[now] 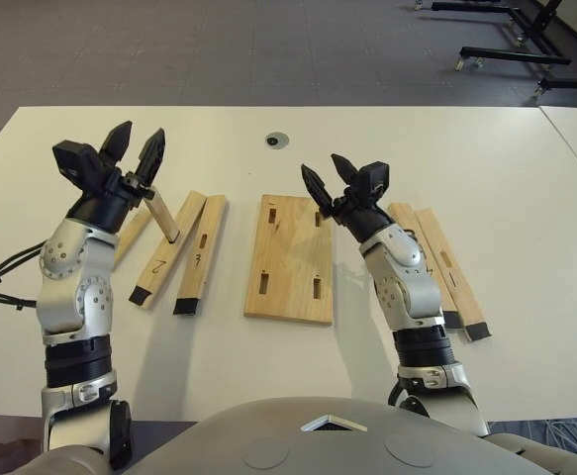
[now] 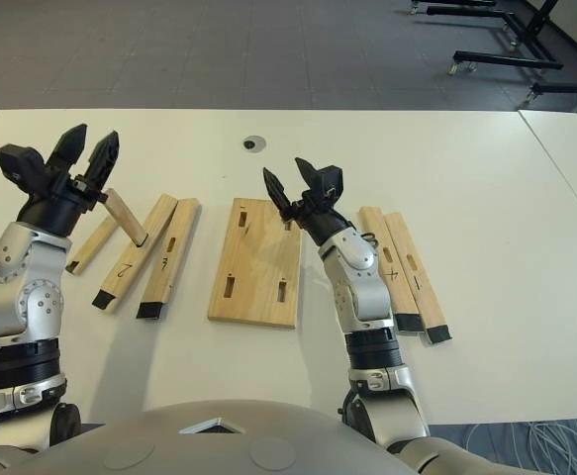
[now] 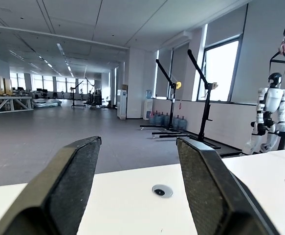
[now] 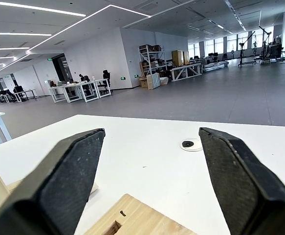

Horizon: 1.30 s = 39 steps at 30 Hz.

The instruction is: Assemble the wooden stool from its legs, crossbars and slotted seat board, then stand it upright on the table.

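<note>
Seat board point(image 1: 288, 259) flat, right pincer point(image 1: 320, 164) hovering by its corner

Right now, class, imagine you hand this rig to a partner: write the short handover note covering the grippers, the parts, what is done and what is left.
Left gripper: open, empty, raised above the table.
Right gripper: open, empty, raised by the seat board.
Seat board lies flat mid-table, slots empty. To its left are two legs and two shorter bars; to its right, two more legs.
Done: one shorter bar stands inserted in leg 2.
Left: the rest of the assembly, then standing the stool upright.
</note>
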### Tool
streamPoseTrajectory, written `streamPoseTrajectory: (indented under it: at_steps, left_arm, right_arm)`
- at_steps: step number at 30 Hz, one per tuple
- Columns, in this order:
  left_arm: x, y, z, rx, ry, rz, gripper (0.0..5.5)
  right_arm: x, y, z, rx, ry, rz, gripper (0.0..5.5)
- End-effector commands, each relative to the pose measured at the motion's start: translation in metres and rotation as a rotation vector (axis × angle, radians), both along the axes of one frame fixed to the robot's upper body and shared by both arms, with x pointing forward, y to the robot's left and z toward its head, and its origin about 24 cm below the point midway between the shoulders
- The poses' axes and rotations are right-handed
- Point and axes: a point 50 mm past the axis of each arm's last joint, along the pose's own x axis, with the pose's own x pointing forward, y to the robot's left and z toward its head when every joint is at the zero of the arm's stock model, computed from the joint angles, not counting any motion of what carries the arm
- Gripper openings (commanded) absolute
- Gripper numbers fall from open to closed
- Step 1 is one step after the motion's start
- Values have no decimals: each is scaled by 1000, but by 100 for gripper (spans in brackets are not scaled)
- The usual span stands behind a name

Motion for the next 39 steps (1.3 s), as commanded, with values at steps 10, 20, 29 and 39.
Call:
streamPoseTrajectory:
  at_steps: [10, 20, 29, 39]
  left_arm:
    - [21, -5, 25, 82, 12, -12, 283]
    - [19, 5, -103, 180, 421, 14, 283]
    - [29, -1, -37, 94, 137, 9, 283]
    - [8, 58, 6, 174, 66, 257, 283]
  right_arm:
    - [2, 8, -1, -4, -16, -7, 354]
    - [5, 9, 18, 66, -25, 17, 354]
    - [6, 9, 17, 64, -24, 8, 354]
    - [0, 0, 14, 55, -16, -48, 354]
